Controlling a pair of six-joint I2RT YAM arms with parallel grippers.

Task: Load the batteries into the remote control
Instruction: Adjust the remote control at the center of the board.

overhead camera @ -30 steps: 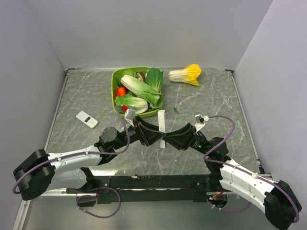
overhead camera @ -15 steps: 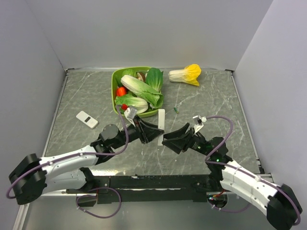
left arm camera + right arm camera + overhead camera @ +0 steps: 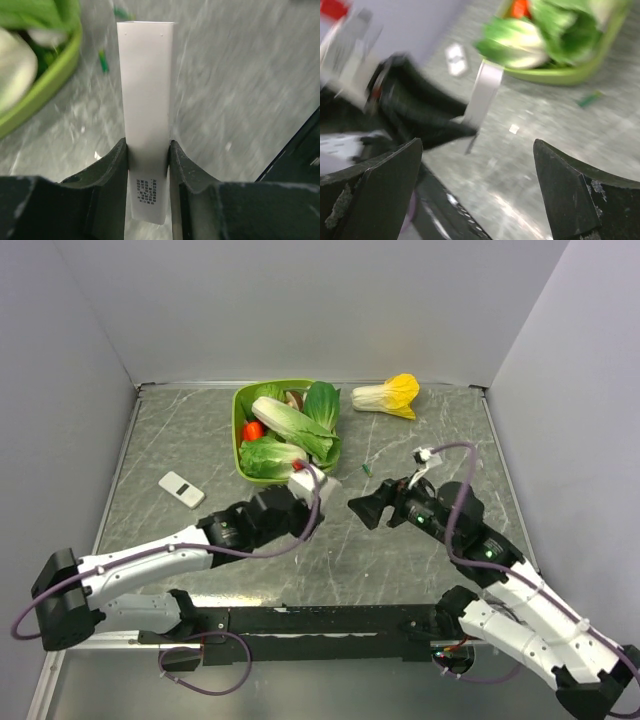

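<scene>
Handover of a long white box, seen from above and from both wrists. The box is now gripped by the left gripper (image 3: 308, 496) alone. In the left wrist view the white box (image 3: 148, 95) is pinched by its long sides between the closed fingers (image 3: 116, 165), with most of its length projecting beyond them. A second ago it was held by the right gripper, with the left closing on it, in front of the bowl (image 3: 238, 430). Since then it has been released by the right gripper (image 3: 360, 512), which has been drawn back to the right of the bowl. The right gripper's fingers (image 3: 395, 175) are spread wide with nothing between them.

The box has been carried up to the bowl's near right corner. It is seen from the right wrist (image 3: 485, 92) slanting out of the left gripper just in front of the bowl's rim (image 3: 555, 76).

The batteries (image 3: 368, 469) are left untouched on the table (image 3: 180, 440), just right of that same corner. They show in the left wrist view as blurred green slivers (image 3: 103, 61) beside the bowl's rim (image 3: 55, 82).

The change is judged to free the right gripper for fetching a battery while the box is steadied by the left. Neither battery is loaded yet, and it cannot be told whether the battery compartment is open.
</scene>
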